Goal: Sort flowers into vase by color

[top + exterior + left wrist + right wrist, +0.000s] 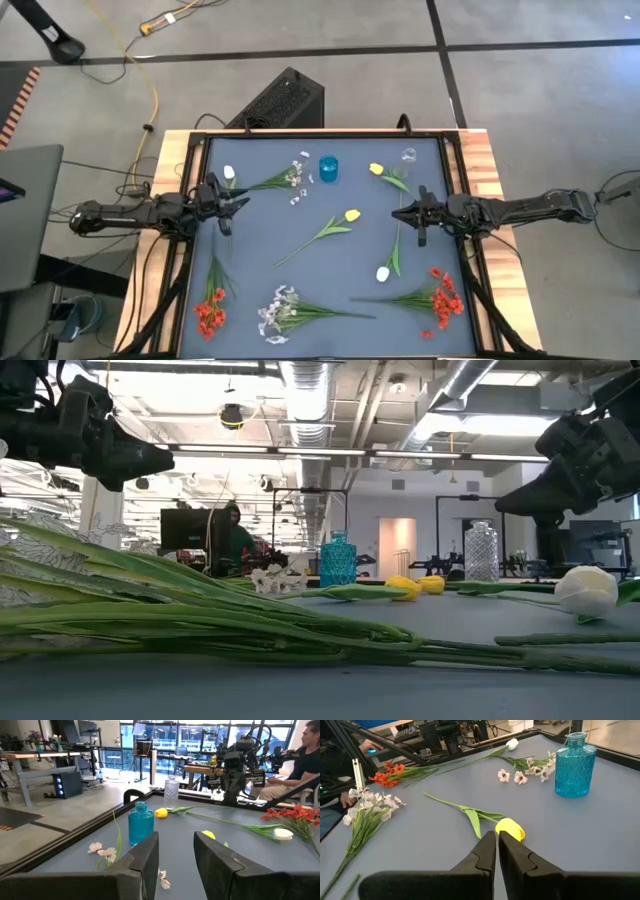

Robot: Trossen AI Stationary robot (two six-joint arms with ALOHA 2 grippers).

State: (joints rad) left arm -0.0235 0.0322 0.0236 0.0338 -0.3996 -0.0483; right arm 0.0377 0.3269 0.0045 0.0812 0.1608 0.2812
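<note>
No flower is held yet: left gripper fingers slightly spread, right gripper fingers pressed together; next, open over the centre yellow tulip.

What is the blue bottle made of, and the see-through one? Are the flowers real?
The blue patterned bottle vase looks like glass: light shines through it and its sides glint. The clear patterned bottle vase looks like cut glass too, though clear plastic is possible. The yellow tulip in the table's middle looks fake, probably plastic or fabric: its petals are smooth and evenly coloured.
</note>
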